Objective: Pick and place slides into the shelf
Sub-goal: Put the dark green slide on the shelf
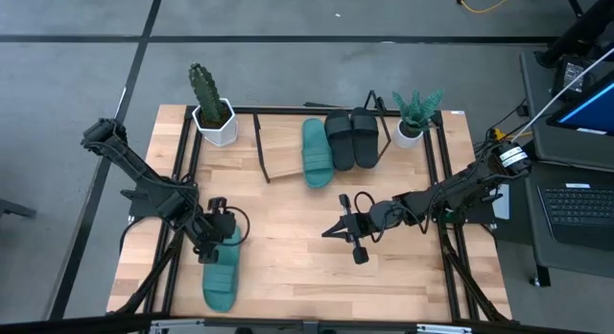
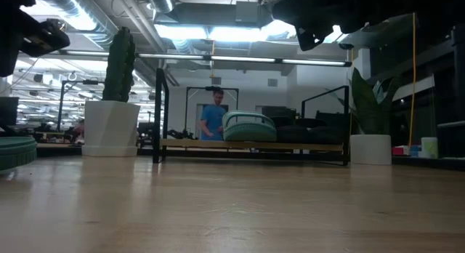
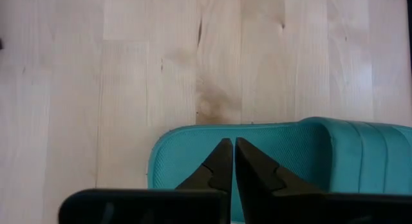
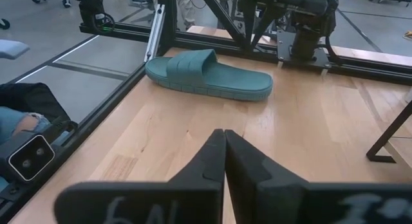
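Observation:
One teal slide (image 1: 221, 272) lies flat on the table near the near-left corner, also visible in the right wrist view (image 4: 209, 73) and at the low view's left edge (image 2: 14, 151). My left gripper (image 1: 213, 240) is shut and hangs above the slide's heel end (image 3: 193, 153), pointing down (image 3: 228, 143). The shelf (image 1: 283, 142) stands at the far edge and carries a second teal slide (image 1: 316, 152) and two black slides (image 1: 353, 138) side by side. My right gripper (image 1: 343, 228) is shut, at mid-table, pointing toward the table's left (image 4: 223, 132).
A cactus in a white pot (image 1: 213, 118) stands left of the shelf and a leafy plant in a white pot (image 1: 413, 123) right of it. Bare wood lies between my grippers and the shelf. A person in a blue shirt (image 2: 213, 118) stands in the room beyond.

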